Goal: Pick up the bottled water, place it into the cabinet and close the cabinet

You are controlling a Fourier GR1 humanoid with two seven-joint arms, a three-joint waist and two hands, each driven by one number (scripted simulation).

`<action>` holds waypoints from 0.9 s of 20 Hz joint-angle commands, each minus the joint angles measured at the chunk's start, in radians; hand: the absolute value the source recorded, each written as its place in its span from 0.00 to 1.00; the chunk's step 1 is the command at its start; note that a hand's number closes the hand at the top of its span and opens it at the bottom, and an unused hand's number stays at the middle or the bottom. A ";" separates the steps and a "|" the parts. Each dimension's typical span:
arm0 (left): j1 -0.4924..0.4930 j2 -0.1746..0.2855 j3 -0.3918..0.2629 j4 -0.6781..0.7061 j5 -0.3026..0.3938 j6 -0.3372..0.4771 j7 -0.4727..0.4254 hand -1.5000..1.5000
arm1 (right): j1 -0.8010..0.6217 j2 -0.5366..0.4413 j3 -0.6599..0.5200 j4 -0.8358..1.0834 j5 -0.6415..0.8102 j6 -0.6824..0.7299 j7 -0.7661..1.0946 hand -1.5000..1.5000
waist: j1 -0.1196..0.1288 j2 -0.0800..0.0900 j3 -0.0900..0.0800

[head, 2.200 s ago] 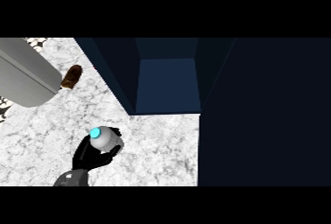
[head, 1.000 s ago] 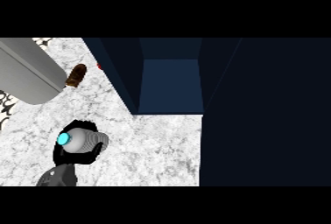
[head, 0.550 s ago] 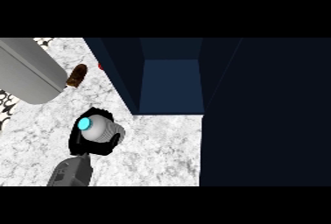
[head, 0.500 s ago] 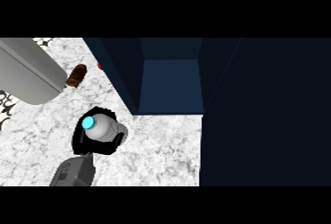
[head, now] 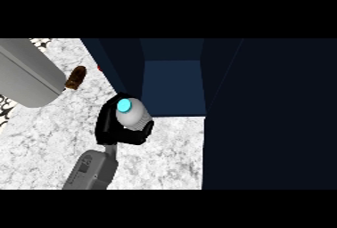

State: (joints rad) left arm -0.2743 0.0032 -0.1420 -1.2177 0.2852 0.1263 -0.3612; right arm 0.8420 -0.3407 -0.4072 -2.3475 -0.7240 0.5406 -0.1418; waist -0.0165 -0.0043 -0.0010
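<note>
1. Surface. You are working over a white marble counter top with grey veins [head: 172, 153]. It fills the lower left of the head view. A black-and-white patterned strip [head: 5, 106] shows at its far left edge.

2. Room. A dark blue cabinet [head: 172, 87] stands on the counter with its compartment open toward you, and its lighter blue inner panel is visible. To the right, a tall, near-black panel [head: 270, 116] covers the whole right of the view. You cannot tell whether it is the cabinet's door or its side.

3. Task object. The pale grey plastic water bottle [head: 135, 117] is at the lower left corner of the cabinet opening. It is just outside the compartment and close beside the cabinet's left wall. It is tilted, and its cyan cap [head: 124, 105] points up and to the left.

4. Hand. The left hand [head: 107, 128] has its black fingers and thumb curled round the bottle's body. Its grey forearm [head: 92, 171] enters from the lower edge. The right hand does not appear.

5. Edges and free space.
- Bare marble lies below the opening, between the hand and the dark panel.
- A large, smooth grey object [head: 26, 73] occupies the upper left.
- A small brown oblong item [head: 76, 78] lies just beside the grey object, between it and the cabinet's left wall.
</note>
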 commanded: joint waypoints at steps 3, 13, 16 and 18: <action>-0.077 -0.003 -0.148 -0.012 0.032 0.231 0.027 1.00 | 0.057 0.053 0.005 -0.174 -0.075 -0.014 0.038 0.00 | -0.009 0.002 0.000; -0.377 -0.003 -0.106 0.282 -0.005 0.367 0.138 1.00 | 0.006 0.030 0.021 -0.155 -0.077 -0.042 0.052 0.00 | -0.015 0.009 0.000; -0.431 -0.003 -0.151 0.343 0.040 0.425 0.111 1.00 | 0.020 -0.001 0.000 -0.149 -0.148 -0.034 0.077 0.00 | -0.020 0.009 -0.001; -0.421 -0.003 -0.138 0.391 0.044 0.410 0.070 1.00 | 0.019 -0.002 -0.006 -0.175 -0.160 -0.049 0.080 0.00 | -0.018 0.009 -0.001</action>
State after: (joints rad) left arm -0.6546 0.0001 -0.2865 -0.9097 0.3140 0.5265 -0.2665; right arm 0.8271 -0.3462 -0.3967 -2.3423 -0.7684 0.5477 -0.1327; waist -0.0361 0.0040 -0.0016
